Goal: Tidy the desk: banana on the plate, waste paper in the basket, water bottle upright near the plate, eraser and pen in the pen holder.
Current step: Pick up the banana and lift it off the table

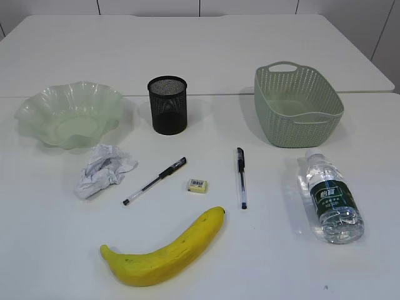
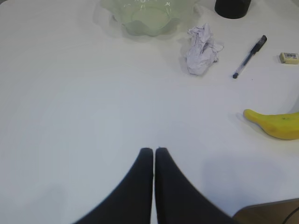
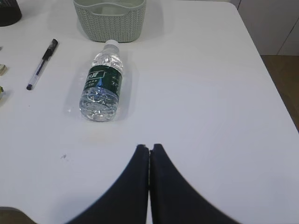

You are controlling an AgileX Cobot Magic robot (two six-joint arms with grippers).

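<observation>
A yellow banana [image 1: 167, 252] lies at the front of the white table. Crumpled waste paper [image 1: 101, 169] sits in front of the pale green wavy plate [image 1: 37, 109]. Two pens [image 1: 155, 180] [image 1: 241, 177] flank a small yellow eraser [image 1: 197, 185]. The black mesh pen holder [image 1: 167, 104] stands behind them. The water bottle [image 1: 329, 197] lies on its side in front of the green basket [image 1: 298, 105]. My left gripper [image 2: 153, 150] is shut and empty, well short of the paper [image 2: 202, 50] and banana [image 2: 275, 124]. My right gripper [image 3: 149, 147] is shut and empty, well short of the bottle [image 3: 102, 81].
The table's right edge [image 3: 275, 93] runs well to the right of the right gripper, with floor beyond. A second table joins at the back [image 1: 200, 50]. Neither arm shows in the exterior view.
</observation>
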